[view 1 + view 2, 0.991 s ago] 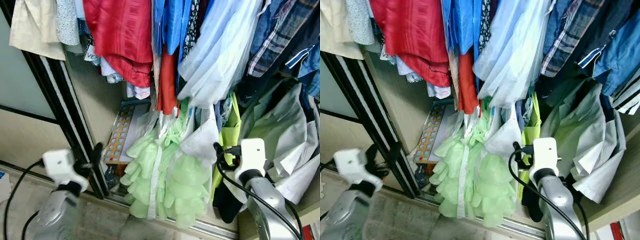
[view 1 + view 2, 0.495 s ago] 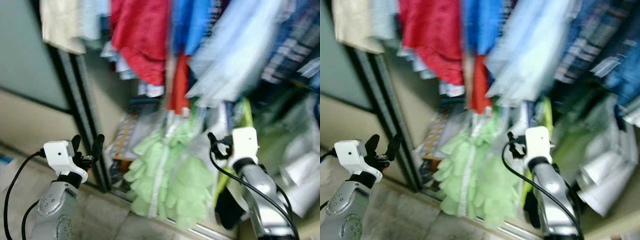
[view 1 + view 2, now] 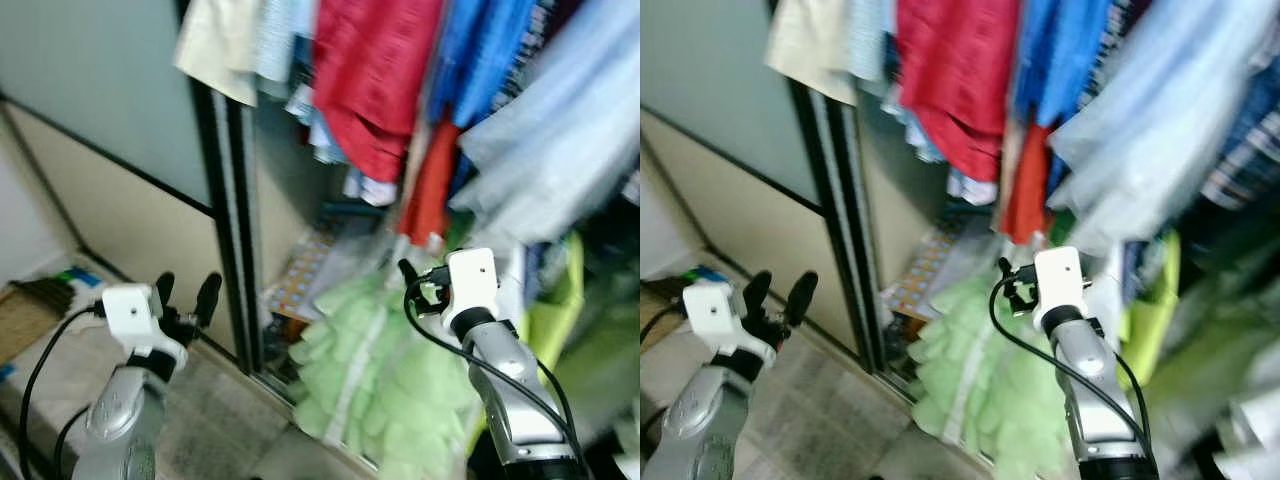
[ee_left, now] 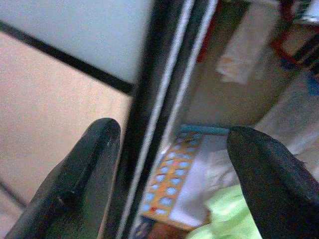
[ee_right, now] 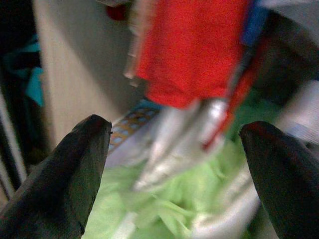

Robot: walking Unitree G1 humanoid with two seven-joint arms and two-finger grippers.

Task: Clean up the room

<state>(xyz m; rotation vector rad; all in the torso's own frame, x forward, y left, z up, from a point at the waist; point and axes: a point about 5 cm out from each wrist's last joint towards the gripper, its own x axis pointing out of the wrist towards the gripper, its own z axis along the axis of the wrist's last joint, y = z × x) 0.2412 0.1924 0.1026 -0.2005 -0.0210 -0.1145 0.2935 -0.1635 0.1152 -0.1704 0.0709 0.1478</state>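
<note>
An open wardrobe holds hanging clothes: a red garment, blue ones and a pale blue one. A pale green ruffled garment spills down to the wardrobe floor, beside a patterned orange board. My left gripper is open, held low just before the black sliding-door frame, with nothing between its fingers. In the left wrist view the frame runs between the fingers. My right gripper is open and empty in front of the green garment.
The sliding door's grey and beige panel stands at the left. A yellow-green bag hangs at the right. A brown mat and small coloured items lie on the floor at far left. Grey floor tiles lie in front.
The whole picture has shifted right, so the camera has swung left; more of the door panel and floor shows. Both grippers stay open and empty.
</note>
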